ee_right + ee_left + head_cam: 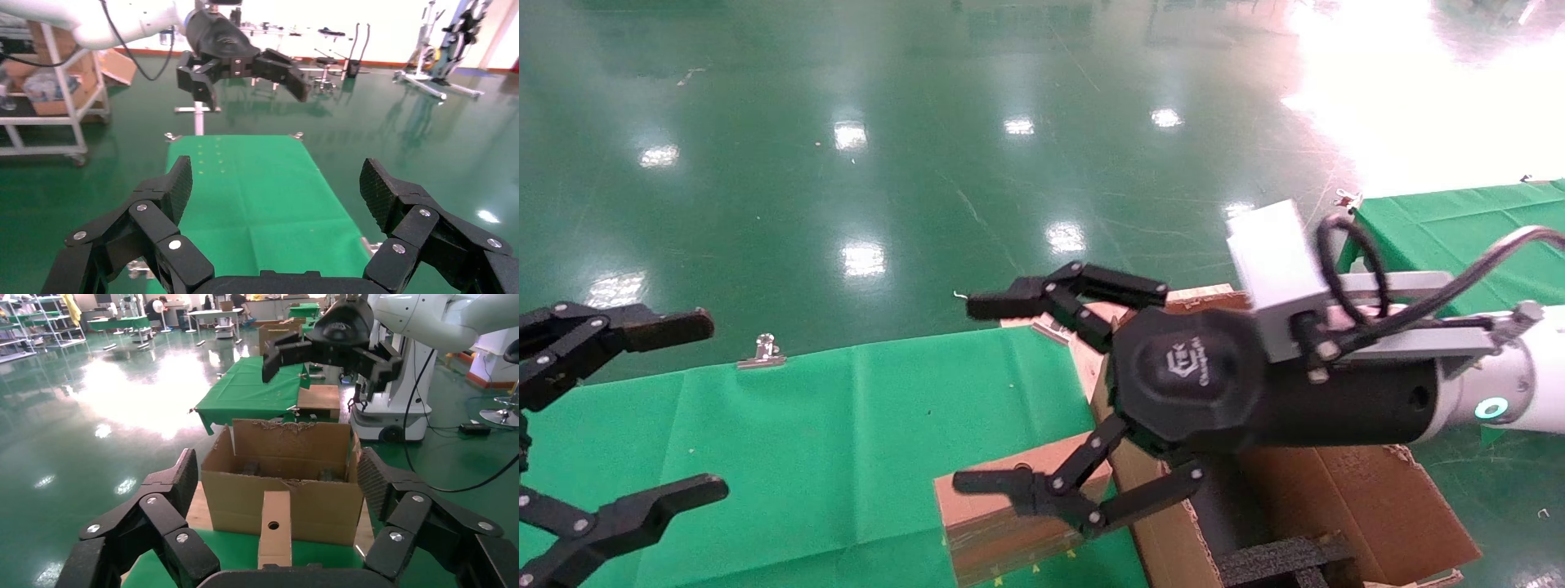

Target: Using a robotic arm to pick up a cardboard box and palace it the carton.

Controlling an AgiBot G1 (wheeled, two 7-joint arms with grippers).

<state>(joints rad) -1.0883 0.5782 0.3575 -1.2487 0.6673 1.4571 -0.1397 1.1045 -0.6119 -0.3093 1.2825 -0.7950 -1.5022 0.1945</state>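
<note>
The small cardboard box stands on the green table beside the carton, its narrow face with the round hole showing in the left wrist view. The carton is open, with ragged flaps and black foam inside. The white robotic arm reaches in from the right. Its right gripper is open and empty, held above the small box, lower finger just over the box's top; it also shows in the left wrist view. My left gripper is open and empty at the far left.
The green cloth table extends left of the box, with a metal clip on its far edge. A second green table stands at the right. Glossy green floor lies all around. The right wrist view shows my own open right gripper over the table.
</note>
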